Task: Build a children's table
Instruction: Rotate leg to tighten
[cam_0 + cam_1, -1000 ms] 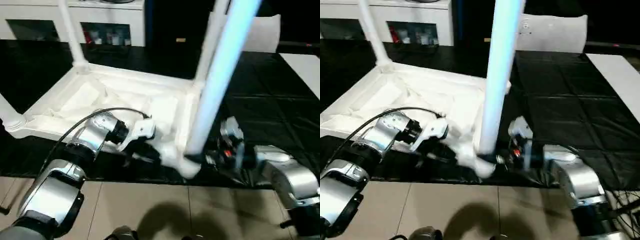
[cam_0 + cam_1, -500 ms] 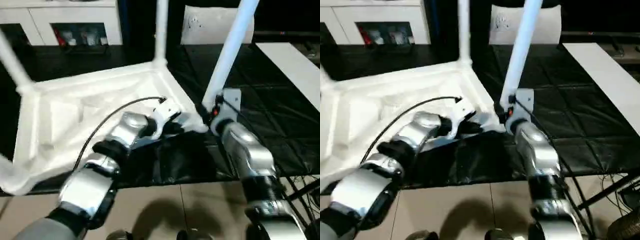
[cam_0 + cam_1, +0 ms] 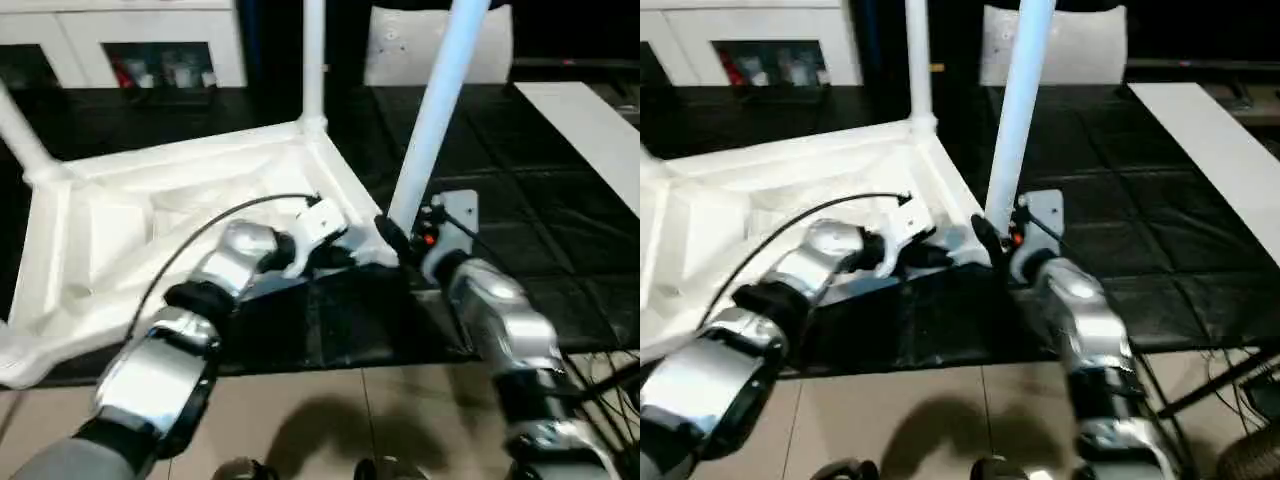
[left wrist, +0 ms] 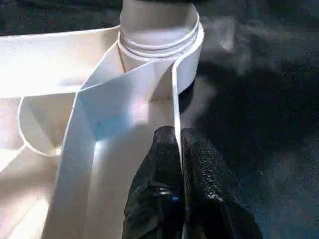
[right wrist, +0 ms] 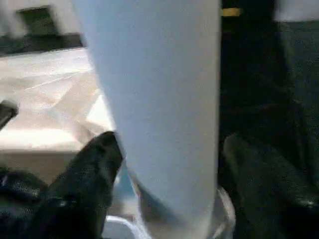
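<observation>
Since a second ago: tabletop swung round from the near-right corner low in the frame to the corner at centre; right hand [image 5: 164, 164] loosened from the leg, its two black fingers [image 5: 89, 164] now spread either side of the tube, one just touching, the other standing off.

Left hand [image 4: 177, 164]: pinched tight on the thin raised rim [image 4: 175, 99] of the tabletop [image 3: 150, 210], one finger each side of the wall, just short of the round corner socket [image 4: 159, 35]. Seen from the head at centre frame, at the end of the silver left forearm [image 3: 200, 300].

Right hand, centre right of the head view: no grip on anything, jaws wide around the foot of the near leg [image 3: 435, 110], which rises blue-white to the top edge, seated in that same corner socket.

Beyond: tabletop lying underside up on the black-covered table [image 3: 540, 240], filling the left half of the frame. Second leg [image 3: 313, 60] upright at the far corner, upper centre; a third [image 3: 18, 135] at the upper left; lower-left corner cut off by the frame edge.

Step in hand, by the look of it: near leg just seated, hold being let go. Fourth leg's state not readable here. Next probably calls for closing the right hand on the foot of the tube again, to go on turning it in.
</observation>
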